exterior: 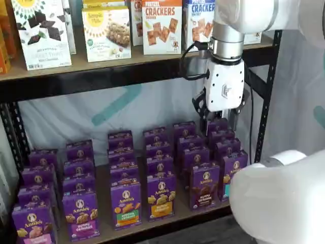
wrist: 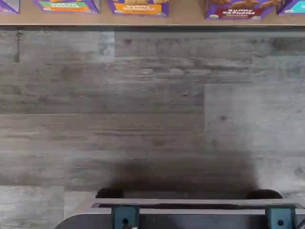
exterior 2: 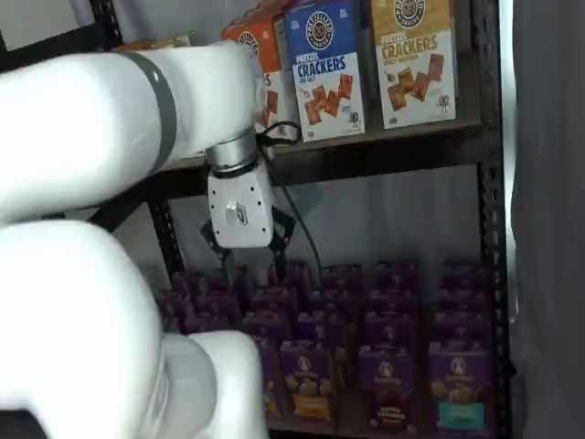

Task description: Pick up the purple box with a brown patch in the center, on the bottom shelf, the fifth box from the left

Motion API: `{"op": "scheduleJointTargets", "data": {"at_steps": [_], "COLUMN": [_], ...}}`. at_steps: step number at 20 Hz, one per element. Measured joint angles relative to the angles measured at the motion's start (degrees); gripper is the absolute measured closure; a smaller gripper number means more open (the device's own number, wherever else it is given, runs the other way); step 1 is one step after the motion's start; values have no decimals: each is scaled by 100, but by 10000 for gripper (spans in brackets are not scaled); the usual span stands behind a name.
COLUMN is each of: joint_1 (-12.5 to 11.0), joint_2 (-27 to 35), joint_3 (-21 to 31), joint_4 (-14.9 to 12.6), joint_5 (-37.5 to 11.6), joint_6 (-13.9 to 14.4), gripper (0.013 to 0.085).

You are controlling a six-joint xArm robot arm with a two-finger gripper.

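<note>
The purple box (exterior: 204, 185) with a dark brown patch and white "bunny grahams" lettering stands upright in the front row of the bottom shelf (exterior: 167, 230). It also shows in the other shelf view (exterior 2: 388, 384) and in the wrist view (wrist: 238, 9). My gripper (exterior: 221, 121), white body with black fingers, hangs above the back boxes of the right-hand rows, higher than the purple box and behind it. A gap shows between the fingers and nothing is in them. It also shows in a shelf view (exterior 2: 249, 265).
Purple cartons with a yellow-orange band (exterior: 161, 195) and a green band (exterior: 125, 203) stand left of the purple box, a teal one (exterior: 231, 173) to its right. Cracker boxes (exterior: 161, 25) fill the upper shelf. The white arm (exterior 2: 91, 274) blocks much. The wrist view shows grey floor (wrist: 143, 105) and a teal-bracketed mount (wrist: 190, 214).
</note>
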Motion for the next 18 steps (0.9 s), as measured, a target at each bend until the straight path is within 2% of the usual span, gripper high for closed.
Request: {"op": "scheduleJointTargets", "data": {"at_steps": [1, 2, 3, 9, 14, 18], "joint_1": [51, 207, 272, 301, -46, -282], "joint_2": [-24, -100, -119, 120, 369, 828], "joint_3": [19, 82, 98, 70, 377, 541], "joint_4": [-95, -379, -522, -846, -690, -514], "joint_5": [-32, -138, -182, -273, -1070, -1697], "joint_6": [72, 265, 358, 473, 173, -90], "gripper": [130, 130, 130, 130, 130, 130]}}
